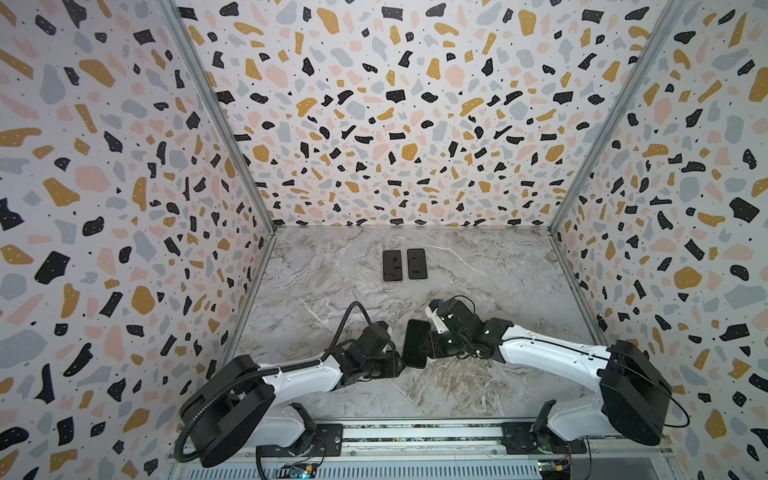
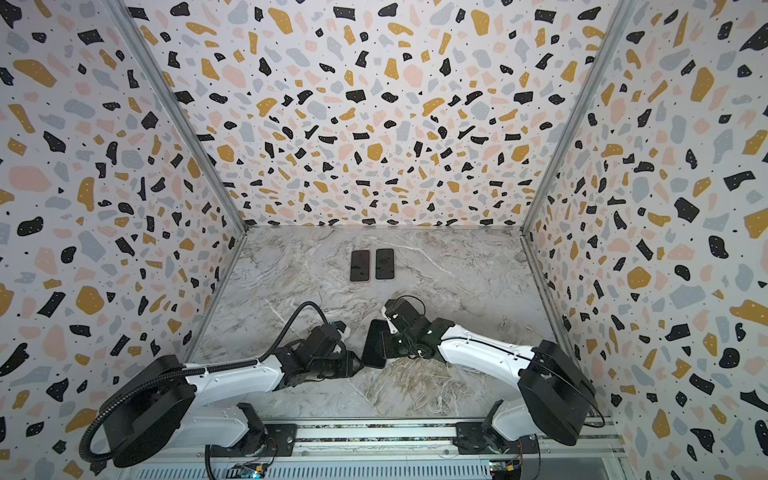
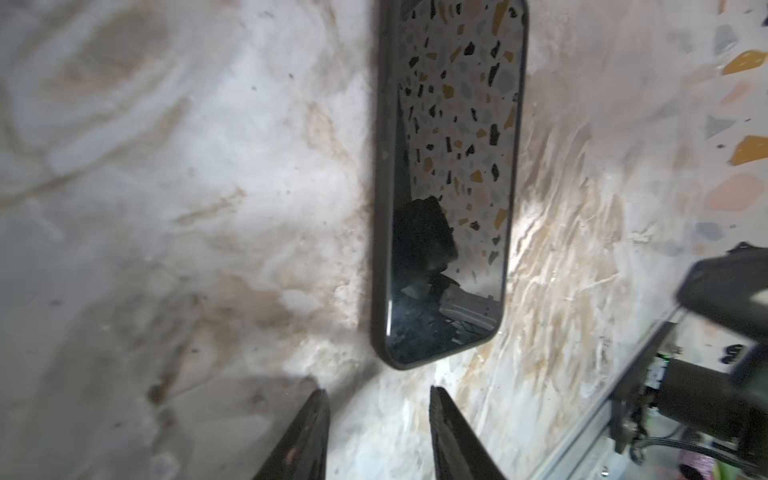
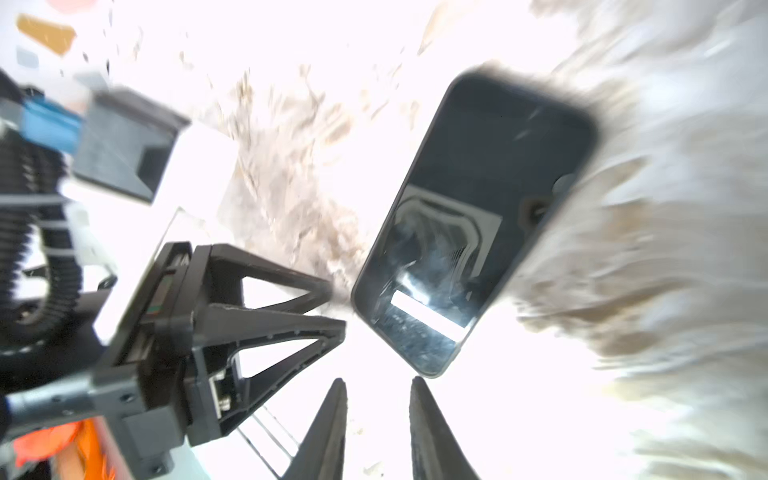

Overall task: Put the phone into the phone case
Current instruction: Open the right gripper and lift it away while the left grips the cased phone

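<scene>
- In both top views the phone (image 1: 417,344) (image 2: 376,344) lies flat on the tabletop (image 1: 498,270) between the two arms. Two spare phones (image 1: 392,266) sit side by side further back.
- Left wrist view: the left claw (image 3: 376,390) is spread, pinching nothing, just short of the phone (image 3: 449,187). A dark case (image 3: 382,166) rims the screen.
- Right wrist view: the right claw (image 4: 377,379) is parted, holding nothing, near the phone (image 4: 478,208).
</scene>
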Tool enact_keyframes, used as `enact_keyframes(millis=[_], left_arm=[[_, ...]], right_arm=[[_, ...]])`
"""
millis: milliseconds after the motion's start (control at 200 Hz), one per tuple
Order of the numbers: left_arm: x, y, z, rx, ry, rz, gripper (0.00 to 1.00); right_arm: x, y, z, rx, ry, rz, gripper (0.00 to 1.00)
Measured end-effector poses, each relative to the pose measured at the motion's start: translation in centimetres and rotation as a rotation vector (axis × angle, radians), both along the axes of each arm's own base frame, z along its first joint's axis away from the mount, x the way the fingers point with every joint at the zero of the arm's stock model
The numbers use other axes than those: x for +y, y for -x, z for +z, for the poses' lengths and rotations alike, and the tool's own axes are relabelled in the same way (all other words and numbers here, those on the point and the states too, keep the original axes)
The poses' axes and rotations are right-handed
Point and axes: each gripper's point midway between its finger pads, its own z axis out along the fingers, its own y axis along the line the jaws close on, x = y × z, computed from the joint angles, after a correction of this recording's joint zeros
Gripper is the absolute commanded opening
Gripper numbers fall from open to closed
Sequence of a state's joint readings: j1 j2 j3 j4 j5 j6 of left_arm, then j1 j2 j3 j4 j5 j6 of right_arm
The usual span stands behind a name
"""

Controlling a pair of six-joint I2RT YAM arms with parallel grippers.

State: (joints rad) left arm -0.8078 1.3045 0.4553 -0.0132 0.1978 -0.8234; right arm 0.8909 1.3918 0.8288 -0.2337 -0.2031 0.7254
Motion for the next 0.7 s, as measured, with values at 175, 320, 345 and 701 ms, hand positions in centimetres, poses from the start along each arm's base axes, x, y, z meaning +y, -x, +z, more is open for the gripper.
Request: enact_keyframes(millis=[175,320,345,701], left_arm=[[1.0,-0.6,0.6,-0.024,-0.103,-0.018,0.53],[0.4,-1.9,1.8,-0.065,-0.152,-0.035,0.62],[0.2,-2.1,2.0,-0.071,-0.160,-0.037,0.63],[-3.8,-3.4,3.9,-0.173,-0.294,-0.105,0.93]], right_arm=[[-0.9,-1.4,0.1,-0.080,0.044,-0.017,0.47],[-1.5,-2.1,0.0,-0.114,0.067,-0.015,0.60],[-1.7,-2.3,0.0,-0.121,0.073,-0.015,0.61],[-8.7,-4.3,-2.2,-0.134,0.138,-0.150,0.86]])
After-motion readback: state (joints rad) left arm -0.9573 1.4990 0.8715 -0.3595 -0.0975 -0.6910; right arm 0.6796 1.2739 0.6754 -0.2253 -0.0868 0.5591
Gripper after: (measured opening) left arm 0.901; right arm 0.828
